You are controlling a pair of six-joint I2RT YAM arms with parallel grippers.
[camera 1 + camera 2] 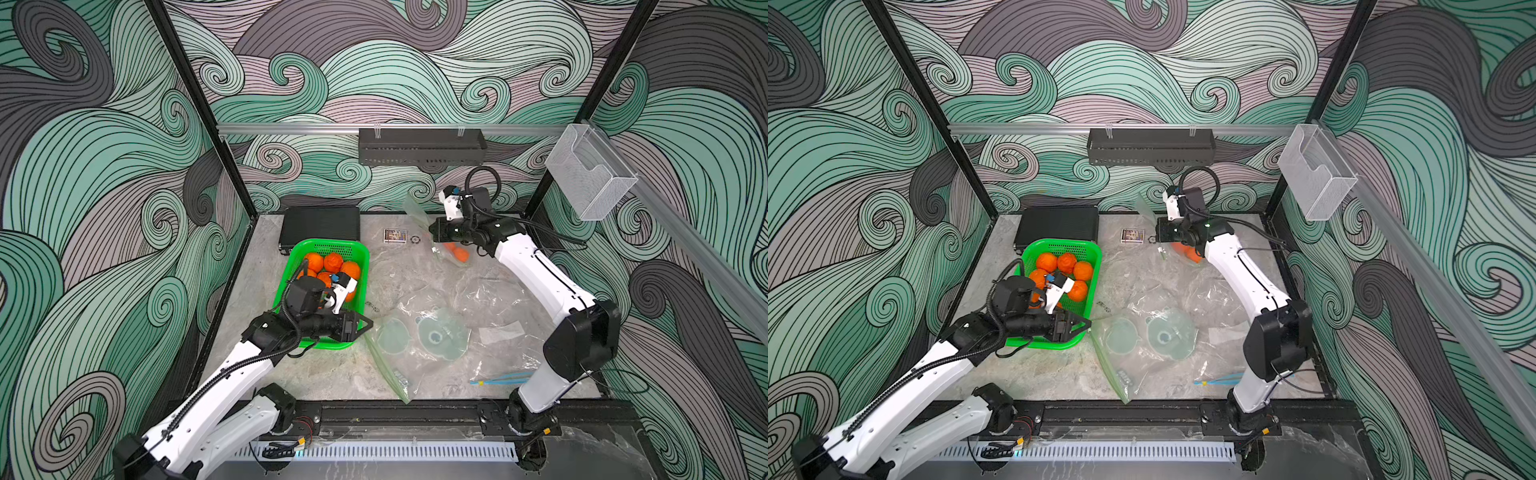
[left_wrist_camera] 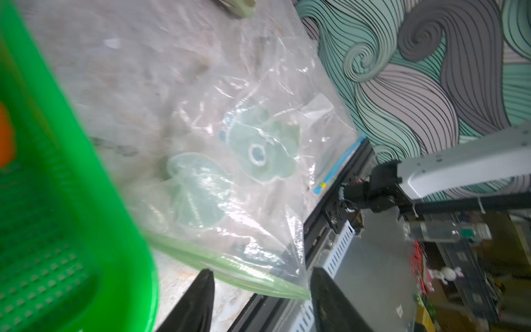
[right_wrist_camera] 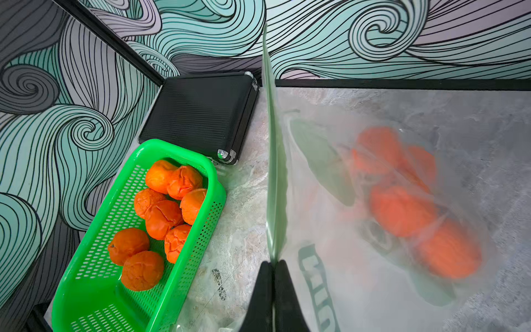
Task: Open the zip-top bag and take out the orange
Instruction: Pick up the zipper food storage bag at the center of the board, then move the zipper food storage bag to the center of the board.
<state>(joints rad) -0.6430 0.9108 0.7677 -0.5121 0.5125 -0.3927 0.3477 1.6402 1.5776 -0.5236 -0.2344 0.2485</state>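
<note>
The zip-top bag point(image 3: 330, 178) hangs at the back of the table, its green zip strip point(image 3: 274, 172) pinched by my right gripper point(image 3: 274, 263), which is shut on it. Blurred oranges point(image 3: 402, 209) show through the clear plastic. In both top views the same bag point(image 1: 415, 212) point(image 1: 1144, 208) sticks up from my right gripper point(image 1: 431, 233) point(image 1: 1156, 237), with the oranges point(image 1: 457, 252) point(image 1: 1185, 251) sagging below. My left gripper point(image 1: 368, 324) point(image 1: 1088, 324) point(image 2: 260, 273) stands open at the green basket's near corner. An empty bag's green edge point(image 2: 230, 264) lies just ahead of its tips.
The green basket point(image 1: 328, 242) point(image 3: 218, 186) holds several oranges point(image 3: 161, 218). A black case point(image 1: 320, 226) sits behind it, a small card point(image 1: 395, 235) beside it. Empty clear bags point(image 1: 424, 340) point(image 2: 230, 161) cover the table's middle and front, one with a blue zip point(image 1: 498, 379).
</note>
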